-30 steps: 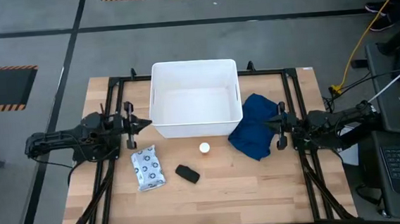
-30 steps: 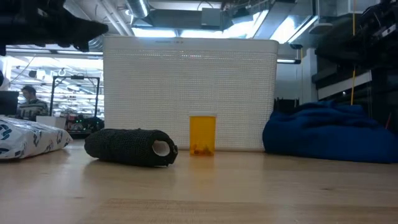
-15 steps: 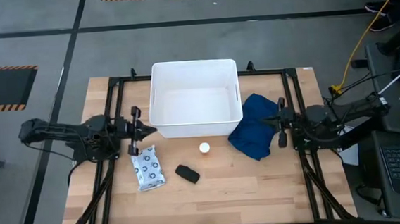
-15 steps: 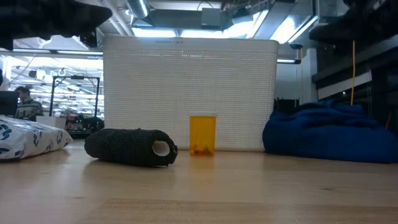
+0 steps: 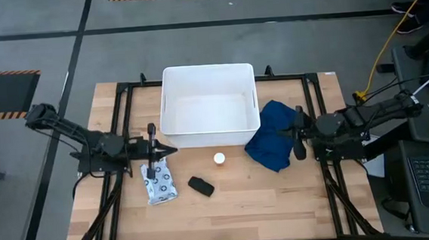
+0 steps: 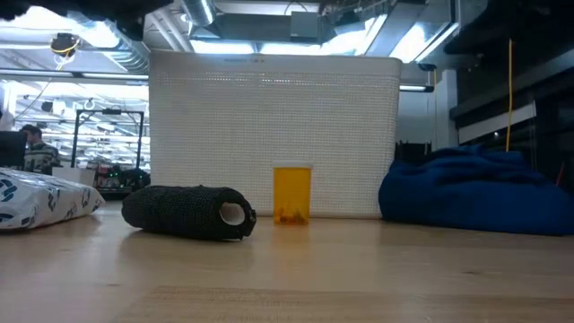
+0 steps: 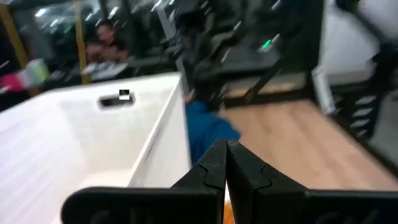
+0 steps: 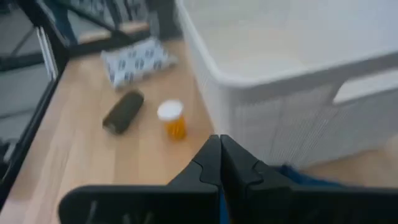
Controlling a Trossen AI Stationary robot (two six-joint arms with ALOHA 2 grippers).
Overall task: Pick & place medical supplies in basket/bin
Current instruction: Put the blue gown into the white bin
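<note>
The white tub (image 5: pixel 210 105) stands at the far middle of the table. The dark-blue cloth (image 5: pixel 273 135) lies heaped to its right. The orange bottle with white cap (image 5: pixel 219 159) stands upright in front of the tub (image 6: pixel 273 135). The black oblong (image 5: pixel 200 185) lies on its side nearer, and the dotted white packet (image 5: pixel 157 179) lies flat to the left. My left gripper (image 5: pixel 173 149) is shut, above the packet's far end by the tub's left front corner. My right gripper (image 5: pixel 278 136) is shut, over the cloth's right part.
Black frame rails (image 5: pixel 120 119) run along the table's left, right and far sides. Bare wood (image 5: pixel 250 201) lies along the near edge. A person (image 6: pixel 34 148) shows in the room far behind.
My left gripper has moved toward the near edge and slightly right, from beside the tub's left wall to over the packet's far end, and has risen out of the low view. My right gripper has risen a little, still over the cloth. Nothing on the table has moved.
</note>
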